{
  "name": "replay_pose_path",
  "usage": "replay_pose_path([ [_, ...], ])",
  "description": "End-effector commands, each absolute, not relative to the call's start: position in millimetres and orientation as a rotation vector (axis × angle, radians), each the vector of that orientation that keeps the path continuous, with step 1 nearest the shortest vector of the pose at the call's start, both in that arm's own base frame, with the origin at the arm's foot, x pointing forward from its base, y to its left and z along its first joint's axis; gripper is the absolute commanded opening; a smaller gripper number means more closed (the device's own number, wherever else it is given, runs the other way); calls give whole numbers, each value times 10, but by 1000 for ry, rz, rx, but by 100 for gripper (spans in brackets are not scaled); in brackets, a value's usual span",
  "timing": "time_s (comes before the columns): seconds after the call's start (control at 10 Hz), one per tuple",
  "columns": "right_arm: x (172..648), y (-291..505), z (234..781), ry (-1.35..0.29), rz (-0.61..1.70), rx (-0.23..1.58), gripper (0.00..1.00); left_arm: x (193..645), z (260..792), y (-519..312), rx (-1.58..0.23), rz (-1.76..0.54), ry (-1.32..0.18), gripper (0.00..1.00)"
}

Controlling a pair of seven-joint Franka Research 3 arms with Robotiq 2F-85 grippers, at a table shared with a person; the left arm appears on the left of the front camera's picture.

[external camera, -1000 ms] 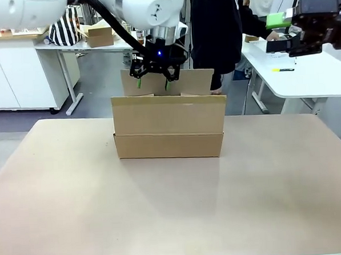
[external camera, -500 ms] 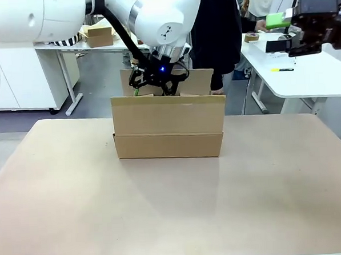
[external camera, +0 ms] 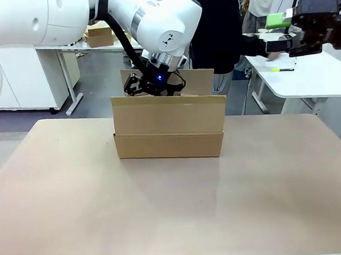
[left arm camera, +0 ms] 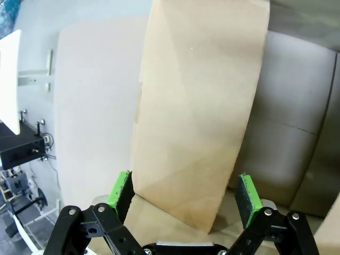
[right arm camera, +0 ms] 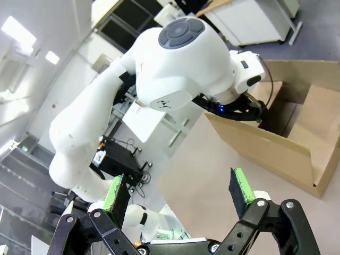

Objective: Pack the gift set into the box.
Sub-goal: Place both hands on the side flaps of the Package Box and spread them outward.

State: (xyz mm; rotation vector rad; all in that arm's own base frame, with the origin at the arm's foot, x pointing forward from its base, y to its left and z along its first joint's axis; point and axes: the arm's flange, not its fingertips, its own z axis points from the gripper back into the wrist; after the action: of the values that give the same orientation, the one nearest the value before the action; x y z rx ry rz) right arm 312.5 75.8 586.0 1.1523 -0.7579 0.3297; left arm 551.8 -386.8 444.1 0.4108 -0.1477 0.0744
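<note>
Left end effector [left arm camera: 184, 187] released, in open top of one box [external camera: 167, 125]; right end effector [right arm camera: 180, 194] released, empty.

Robotics lab, shared workroom.
White robot arm [external camera: 165, 25] over beige table [external camera: 174, 207]; white side table [external camera: 311, 80], white cabinets [external camera: 10, 73], grey floor [external camera: 95, 106], small stored carton [external camera: 100, 36].

From the front, the box [external camera: 167, 127] hides the jaws of the left gripper [external camera: 154, 87].
</note>
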Motion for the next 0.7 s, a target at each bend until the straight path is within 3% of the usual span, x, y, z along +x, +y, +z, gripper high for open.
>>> replay_pose_path([
  [0.0,3167,792,5860,-790,349,1170,100,5497,4364,-3723,386,67,-126,100],
  [0.6,3167,792,5860,-790,349,1170,100,5687,4019,-3761,340,-24,-121,100],
])
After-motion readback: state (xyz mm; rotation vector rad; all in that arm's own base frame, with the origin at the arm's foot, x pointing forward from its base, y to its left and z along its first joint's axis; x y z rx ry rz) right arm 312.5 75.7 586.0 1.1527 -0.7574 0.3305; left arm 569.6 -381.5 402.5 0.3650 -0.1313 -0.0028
